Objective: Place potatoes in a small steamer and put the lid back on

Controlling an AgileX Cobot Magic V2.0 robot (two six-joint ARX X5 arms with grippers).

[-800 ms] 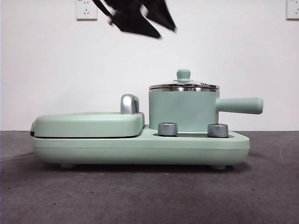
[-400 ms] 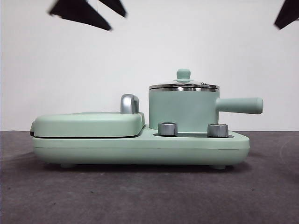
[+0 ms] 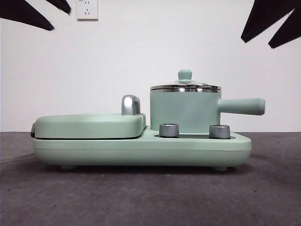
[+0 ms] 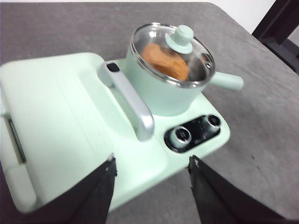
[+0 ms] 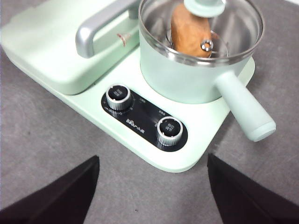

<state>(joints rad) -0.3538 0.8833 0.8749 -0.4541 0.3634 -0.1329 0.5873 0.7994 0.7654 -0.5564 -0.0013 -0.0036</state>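
Jaws of both grippers, left (image 4: 152,191) and right (image 5: 152,191), spread empty; potato (image 4: 164,61) potted, lid (image 4: 172,51) seated: task looks finished, nothing left but parking.

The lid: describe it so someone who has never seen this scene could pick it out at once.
On the mint-green cooker base, the small steamer stands behind the two knobs. The lid sits on its rim, the potato showing through. Unlike the flat opaque griddle cover beside it, it is round clear glass with a steel rim and a small green knob.

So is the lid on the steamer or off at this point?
On. The lid sits level on the small steamer rim, knob up, and the potato shows through the glass inside. Neither end effector touches it.
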